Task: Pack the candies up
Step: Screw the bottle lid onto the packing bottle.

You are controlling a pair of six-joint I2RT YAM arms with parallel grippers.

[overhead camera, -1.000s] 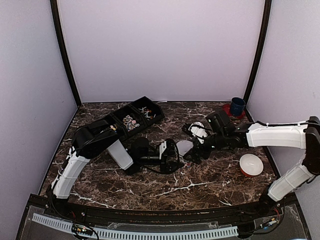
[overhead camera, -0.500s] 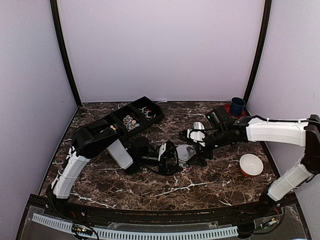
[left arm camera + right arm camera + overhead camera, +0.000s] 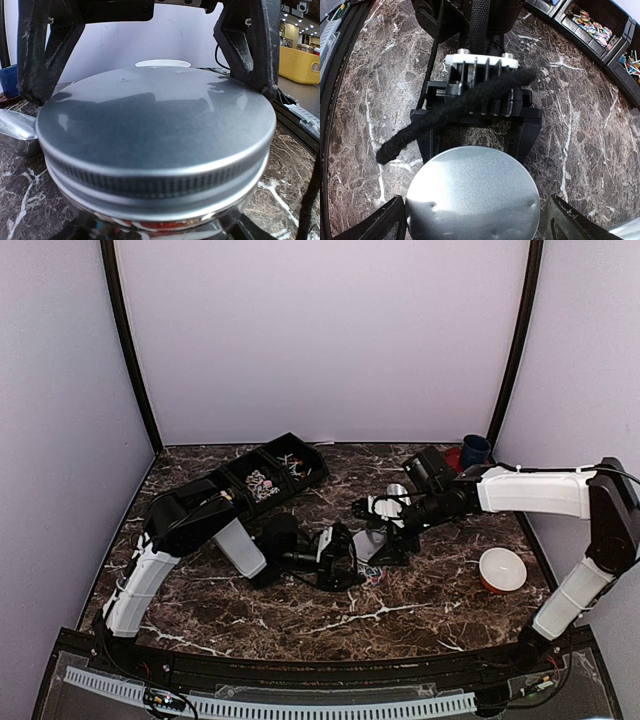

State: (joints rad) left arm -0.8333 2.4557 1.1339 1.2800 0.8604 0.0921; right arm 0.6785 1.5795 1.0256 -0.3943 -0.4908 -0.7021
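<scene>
Your left arm lies low across the desk (image 3: 420,610), elbow bent and forearm running right, so the left hand (image 3: 340,558) sits near the middle. Its fingers (image 3: 45,60) are clamped on a round jar (image 3: 150,217), one on each side just under the silver lid (image 3: 155,110). The jar stands upright on the marble.

Your right arm stretches in from the right, the forearm nearly level and the wrist turned down. The right hand (image 3: 477,215) hangs directly over the lid with its fingers (image 3: 387,225) spread wide apart. One sits off each side of the lid's rim with a gap showing, so it grips nothing.

The candies (image 3: 262,483) are in the black tray (image 3: 300,445) at the back left of the desk, well apart from both hands. The right wrist view catches more of them in the tray's compartments at its top right corner.

A second ago the right hand was to the right of the jar, and the lid lay bare beside it. It has since moved slightly left and now covers the lid from above. The left arm and the jar have shifted slightly toward the front.
</scene>
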